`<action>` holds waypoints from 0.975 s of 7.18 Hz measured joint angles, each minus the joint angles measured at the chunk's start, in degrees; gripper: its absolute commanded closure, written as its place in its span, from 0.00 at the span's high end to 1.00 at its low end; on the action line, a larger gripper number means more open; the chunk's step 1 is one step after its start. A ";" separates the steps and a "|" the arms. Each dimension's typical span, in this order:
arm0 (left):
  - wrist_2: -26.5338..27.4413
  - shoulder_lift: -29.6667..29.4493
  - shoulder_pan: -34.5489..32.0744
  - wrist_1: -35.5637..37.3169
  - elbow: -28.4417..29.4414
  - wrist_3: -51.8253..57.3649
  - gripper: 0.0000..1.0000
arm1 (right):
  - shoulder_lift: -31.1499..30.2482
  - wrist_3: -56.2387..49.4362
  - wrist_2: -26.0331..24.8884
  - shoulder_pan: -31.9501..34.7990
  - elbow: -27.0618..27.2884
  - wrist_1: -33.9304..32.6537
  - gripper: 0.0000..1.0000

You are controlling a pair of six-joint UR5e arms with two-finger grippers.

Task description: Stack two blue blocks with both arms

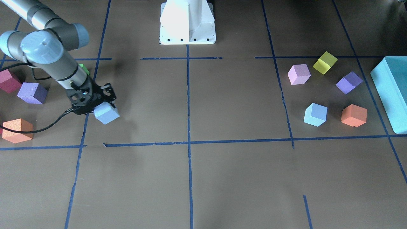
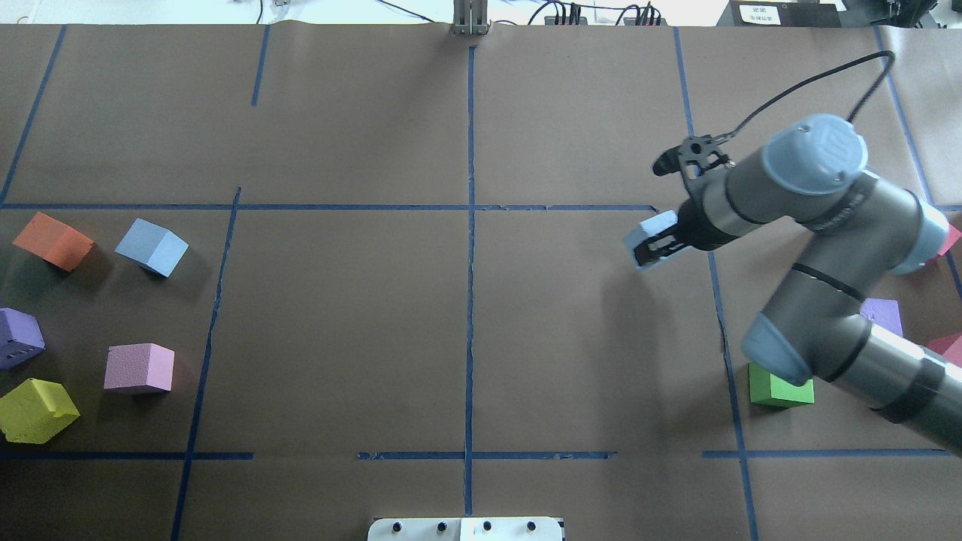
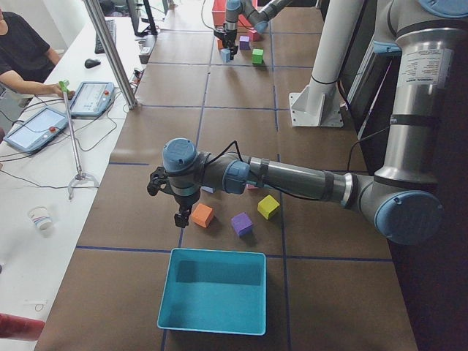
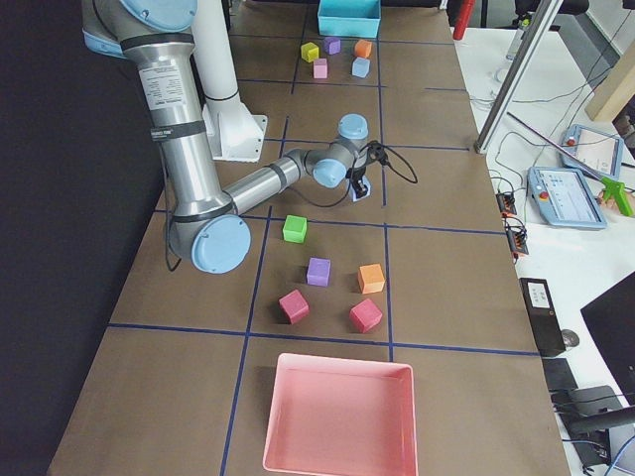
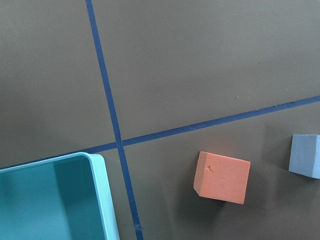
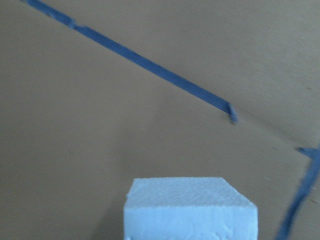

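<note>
— White pedestal base (image 2: 466,528) sits nearest, dead centre on the near edge. Just beyond it on the right, a green cube (image 2: 782,394) peeks out from under the right arm (image 2: 819,293).

— And the near left?

— Yellow cube (image 2: 36,409) first, then a pink cube (image 2: 139,368), and a purple cube (image 2: 19,336) out at the left edge.

— Where are the blue ones?

— Farther back! One blue block (image 2: 152,246) rests on the paper at far left, just beside an orange cube (image 2: 52,240). The other blue block (image 2: 648,228) is on the right, clamped between the fingers of the right gripper (image 2: 650,242), and it looks lifted clear of the table.

— Left gripper?

— That left gripper (image 3: 183,218) shows only from the side, hanging above the orange cube near the teal box (image 3: 212,327). Fingers apart or together? Can't tell.
</note>
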 measured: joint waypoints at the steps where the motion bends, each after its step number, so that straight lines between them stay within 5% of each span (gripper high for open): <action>1: -0.85 0.01 0.00 -0.01 -0.06 -0.10 1.00 | 6.96 11.27 -1.97 -3.32 -1.86 -3.14 0.00; 4: -1.90 0.04 0.00 -0.01 -0.19 -0.27 1.00 | 20.89 30.94 -8.94 -9.84 -12.26 -6.41 0.01; 7: -2.84 0.41 0.00 -0.01 -0.43 -0.34 1.00 | 26.64 34.46 -11.36 -12.23 -19.82 -9.13 0.03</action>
